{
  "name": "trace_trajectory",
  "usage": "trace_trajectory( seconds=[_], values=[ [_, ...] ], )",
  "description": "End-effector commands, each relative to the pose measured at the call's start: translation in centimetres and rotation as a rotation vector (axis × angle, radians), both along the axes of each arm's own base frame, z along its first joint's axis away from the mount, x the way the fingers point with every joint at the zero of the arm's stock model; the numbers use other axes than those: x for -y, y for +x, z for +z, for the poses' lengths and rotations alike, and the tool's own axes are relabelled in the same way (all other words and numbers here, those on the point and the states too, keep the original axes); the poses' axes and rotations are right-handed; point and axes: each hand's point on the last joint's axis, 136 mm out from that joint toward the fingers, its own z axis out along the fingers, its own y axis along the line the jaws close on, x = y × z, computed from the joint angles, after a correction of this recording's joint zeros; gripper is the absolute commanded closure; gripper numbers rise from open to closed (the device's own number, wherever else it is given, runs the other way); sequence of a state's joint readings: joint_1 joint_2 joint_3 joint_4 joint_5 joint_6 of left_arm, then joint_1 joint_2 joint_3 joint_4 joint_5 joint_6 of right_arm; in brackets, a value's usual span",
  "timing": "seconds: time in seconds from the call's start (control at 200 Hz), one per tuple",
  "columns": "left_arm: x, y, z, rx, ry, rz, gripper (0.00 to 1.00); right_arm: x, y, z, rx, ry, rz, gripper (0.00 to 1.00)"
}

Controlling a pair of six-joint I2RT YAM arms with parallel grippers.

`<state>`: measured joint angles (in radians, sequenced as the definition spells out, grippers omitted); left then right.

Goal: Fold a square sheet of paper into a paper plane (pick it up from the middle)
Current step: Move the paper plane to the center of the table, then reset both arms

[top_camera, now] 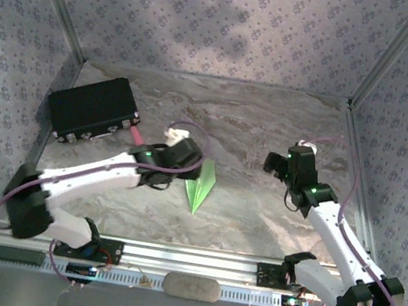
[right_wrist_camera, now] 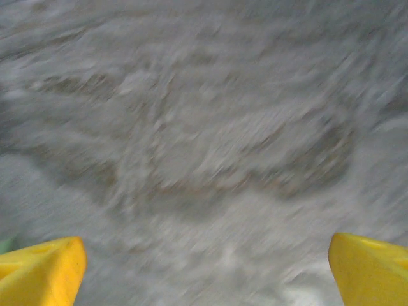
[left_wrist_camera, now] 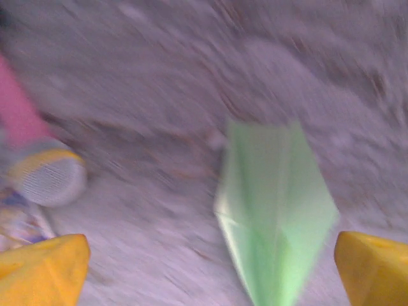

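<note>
Top view: you see the paper plane (top_camera: 200, 187) lying flat on the marbled grey table (top_camera: 256, 216), near the middle and a little left of centre. It is a slim pale-green dart with its point toward the near edge and its wider end toward the back. The left gripper (top_camera: 191, 160) sits just beside that wider end, on its left. The right gripper (top_camera: 275, 163) is well apart from the plane, over bare table on the right. A black box (top_camera: 94, 108) rests in the back left corner, and a pink cylinder (top_camera: 138, 136) lies just beside it.

Left wrist view (blurred): you find the left gripper (left_wrist_camera: 207, 273) with its yellow fingertips (left_wrist_camera: 39, 271) spread wide to the lower corners and holding nothing. The paper plane (left_wrist_camera: 274, 210) lies on the table (left_wrist_camera: 159, 76) between and beyond them, touched by neither, its centre crease showing and its point toward the lower edge. The pink cylinder (left_wrist_camera: 19, 118) is at the left edge.

Right wrist view (blurred): you find the right gripper (right_wrist_camera: 205, 271) with its yellow fingertips (right_wrist_camera: 38, 271) likewise spread wide and holding nothing, above bare table (right_wrist_camera: 204, 127)
</note>
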<state>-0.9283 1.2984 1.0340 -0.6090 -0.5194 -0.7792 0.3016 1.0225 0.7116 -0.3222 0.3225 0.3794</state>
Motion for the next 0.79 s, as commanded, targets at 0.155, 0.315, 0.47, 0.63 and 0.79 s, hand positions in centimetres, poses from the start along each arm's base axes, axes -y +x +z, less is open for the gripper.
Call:
trace_trajectory(
  seconds=[0.155, 0.315, 0.47, 0.63, 0.79],
  values=[
    [-15.6, 5.0, 2.5, 0.361, 0.228, 0.293, 0.0, 6.4, 3.8, -5.5, 0.049, -0.301, -0.034, 0.01],
    [-21.2, 5.9, -0.2, 0.305, 0.243, 0.327, 0.0, 5.9, 6.5, -6.2, 0.159, -0.278, 0.059, 0.01],
    [-23.0, 6.9, -3.3, 0.346, 0.249, 0.319, 0.0, 4.6, 7.6, -6.4, 0.242, -0.194, 0.181, 0.01],
    [-22.8, 8.6, -5.9, 0.397, 0.235, 0.309, 0.0, 4.1, 6.4, -7.6, 0.33, -0.211, 0.197, 0.01],
    [-21.4, 10.8, -6.0, 0.419, 0.244, 0.203, 0.0, 6.3, 7.4, -8.0, 0.258, -0.203, 0.078, 0.01]
  ],
)
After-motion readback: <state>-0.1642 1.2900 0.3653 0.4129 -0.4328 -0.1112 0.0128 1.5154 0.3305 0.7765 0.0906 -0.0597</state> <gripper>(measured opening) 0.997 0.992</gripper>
